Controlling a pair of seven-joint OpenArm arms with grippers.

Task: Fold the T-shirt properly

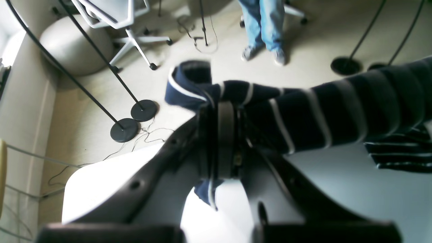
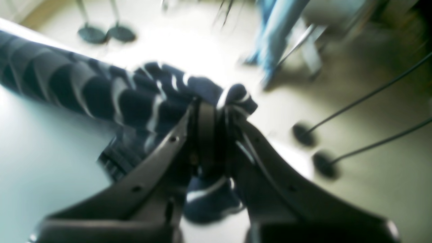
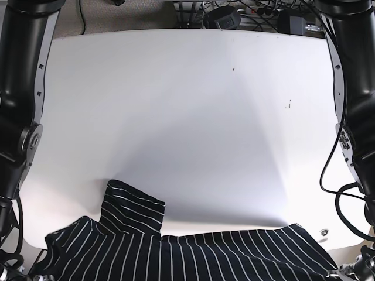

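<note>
Navy white-striped T-shirt held up between both grippers above white table, one sleeve spread flat. Left gripper clamped on bunched shirt hem; right gripper likewise pinched on gathered cloth. Beyond: beige floor, stand bases, office chair, jeans-clad legs.

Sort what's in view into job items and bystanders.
Job: striped T-shirt, left gripper shut on it, right gripper shut on it, white table.

Bystanders: office chair, lamp-stand bases, person in jeans.
</note>
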